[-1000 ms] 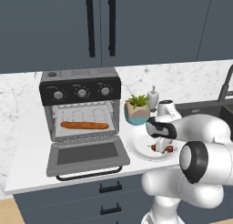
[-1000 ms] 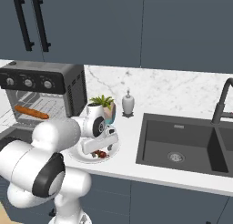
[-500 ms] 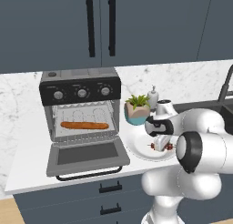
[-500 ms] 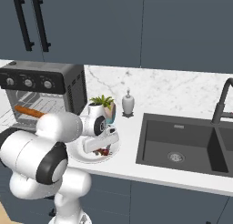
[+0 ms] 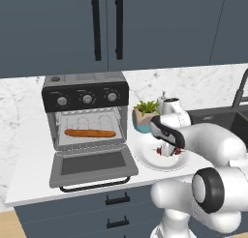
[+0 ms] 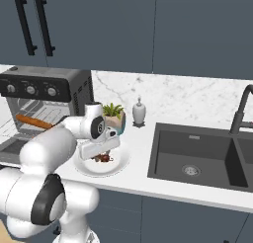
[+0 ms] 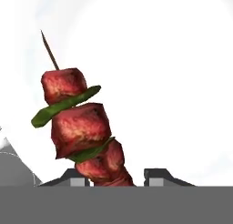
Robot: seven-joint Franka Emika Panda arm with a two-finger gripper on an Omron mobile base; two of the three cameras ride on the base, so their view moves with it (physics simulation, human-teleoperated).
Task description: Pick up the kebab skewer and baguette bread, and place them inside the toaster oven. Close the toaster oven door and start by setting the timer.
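Gripper [image 7: 113, 175] down low over the white plate [image 5: 145, 157], kebab skewer [image 7: 79, 127] lifted just off the plate right between the fingertips [image 7: 157, 175], jaws drawn in around its lower chunks, baguette bread [image 5: 90, 133] on the toaster oven [image 5: 85, 94] rack, toaster oven door [image 5: 92, 167] dropped open.

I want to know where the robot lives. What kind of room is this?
It looks like a kitchen: a toaster oven sits on a marble counter, beside a dark sink with a tap, under blue cupboards.
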